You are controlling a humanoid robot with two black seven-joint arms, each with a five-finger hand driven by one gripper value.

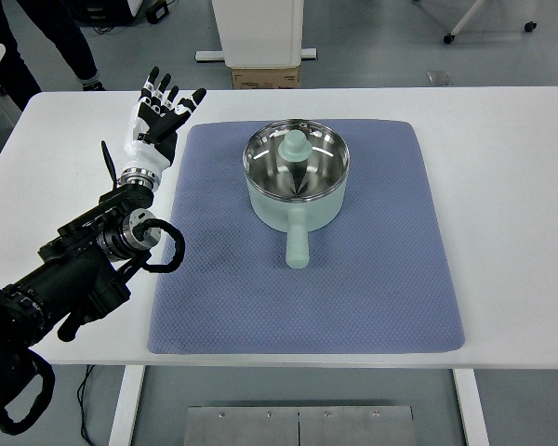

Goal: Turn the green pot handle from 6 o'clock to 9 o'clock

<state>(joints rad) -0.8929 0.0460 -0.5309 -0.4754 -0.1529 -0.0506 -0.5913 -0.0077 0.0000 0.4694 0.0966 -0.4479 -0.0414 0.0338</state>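
One left hand (160, 113) raised, fingers (172, 93) spread

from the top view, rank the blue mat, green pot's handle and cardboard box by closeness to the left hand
1. Blue textured mat, its left edge right beside the left hand.
2. Cardboard box, on the floor beyond the table's far edge, to the hand's right.
3. Pale green pot's handle, mid-mat, pointing toward the near edge.

A white rectangular table (502, 186) fills most of the view, standing on a grey smooth floor (372, 46). Beyond its far edge stands a white cabinet (258, 28) with a brown cardboard box (265, 77) at its foot.
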